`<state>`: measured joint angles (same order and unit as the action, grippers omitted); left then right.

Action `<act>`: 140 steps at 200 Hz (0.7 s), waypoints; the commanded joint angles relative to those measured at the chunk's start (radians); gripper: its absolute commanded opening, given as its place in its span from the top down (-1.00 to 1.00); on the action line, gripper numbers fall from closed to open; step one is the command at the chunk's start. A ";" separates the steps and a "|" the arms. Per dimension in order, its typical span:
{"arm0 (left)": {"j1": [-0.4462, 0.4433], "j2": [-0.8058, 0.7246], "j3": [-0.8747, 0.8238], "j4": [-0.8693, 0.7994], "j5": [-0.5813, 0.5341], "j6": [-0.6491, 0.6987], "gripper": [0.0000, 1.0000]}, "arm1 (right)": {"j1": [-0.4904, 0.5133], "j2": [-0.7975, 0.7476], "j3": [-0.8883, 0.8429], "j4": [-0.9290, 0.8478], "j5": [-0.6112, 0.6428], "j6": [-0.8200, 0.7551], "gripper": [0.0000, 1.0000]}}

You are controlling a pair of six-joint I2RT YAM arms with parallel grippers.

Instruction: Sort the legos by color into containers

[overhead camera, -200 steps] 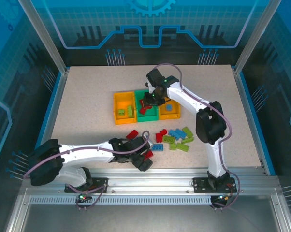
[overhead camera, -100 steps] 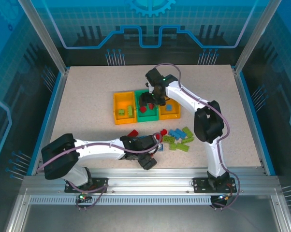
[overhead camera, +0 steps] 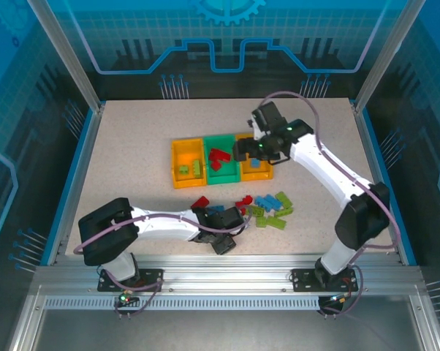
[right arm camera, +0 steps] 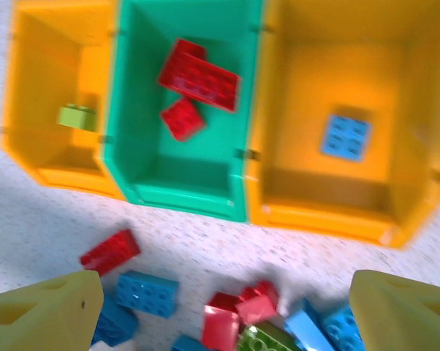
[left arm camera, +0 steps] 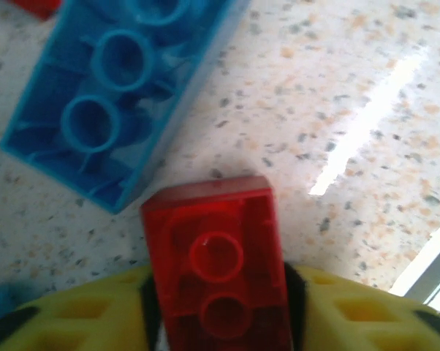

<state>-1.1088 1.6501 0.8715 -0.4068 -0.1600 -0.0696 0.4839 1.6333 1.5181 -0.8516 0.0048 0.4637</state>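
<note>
My left gripper (left arm camera: 218, 322) is closing on a red lego (left arm camera: 216, 256) that lies underside up on the table, its yellow fingers (left arm camera: 81, 314) at both sides. A blue lego (left arm camera: 110, 95) lies just beyond it. In the top view the left gripper (overhead camera: 226, 221) is low at the near edge of the loose legos (overhead camera: 267, 208). My right gripper (overhead camera: 243, 151) hangs open and empty over the containers. The green container (right arm camera: 183, 175) holds three red legos (right arm camera: 198, 77). The right yellow container (right arm camera: 330, 197) holds a blue lego (right arm camera: 346, 137), and the left yellow container (right arm camera: 59, 172) two lime ones (right arm camera: 77, 115).
A mixed pile of red, blue and lime bricks (right arm camera: 256, 314) lies on the table just in front of the bins. One red brick (overhead camera: 200, 202) lies apart to the pile's left. Metal posts (overhead camera: 63, 51) and blue walls ring the table.
My right gripper opened, left a red lego in the green container and swung right and up. My left gripper slid right toward the pile and began closing on a red lego.
</note>
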 commanded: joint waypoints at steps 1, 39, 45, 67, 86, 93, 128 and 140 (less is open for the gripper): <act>0.001 0.031 0.025 -0.023 -0.028 0.017 0.25 | -0.069 -0.067 -0.123 0.010 0.021 -0.009 -0.78; 0.013 -0.017 0.024 -0.022 -0.058 -0.012 0.41 | -0.137 -0.193 -0.309 0.032 0.022 -0.014 -0.79; 0.015 -0.029 0.021 -0.020 -0.062 -0.014 0.42 | -0.141 -0.206 -0.331 0.035 0.024 -0.017 -0.79; 0.031 -0.073 0.023 -0.026 -0.080 -0.018 0.43 | -0.155 -0.238 -0.398 0.039 0.028 -0.013 -0.80; 0.051 -0.101 0.033 -0.042 -0.098 -0.016 0.43 | -0.159 -0.256 -0.441 0.049 0.025 -0.006 -0.80; 0.058 -0.111 0.035 -0.046 -0.101 -0.013 0.44 | -0.160 -0.263 -0.453 0.053 0.024 -0.004 -0.80; 0.093 -0.156 0.043 -0.052 -0.114 -0.010 0.44 | -0.168 -0.293 -0.500 0.062 0.024 0.006 -0.80; 0.102 -0.159 0.043 -0.050 -0.116 -0.008 0.43 | -0.173 -0.300 -0.510 0.062 0.023 0.007 -0.81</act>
<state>-1.0256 1.5242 0.8898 -0.4301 -0.2504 -0.0780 0.3325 1.3693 1.0321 -0.8036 0.0261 0.4637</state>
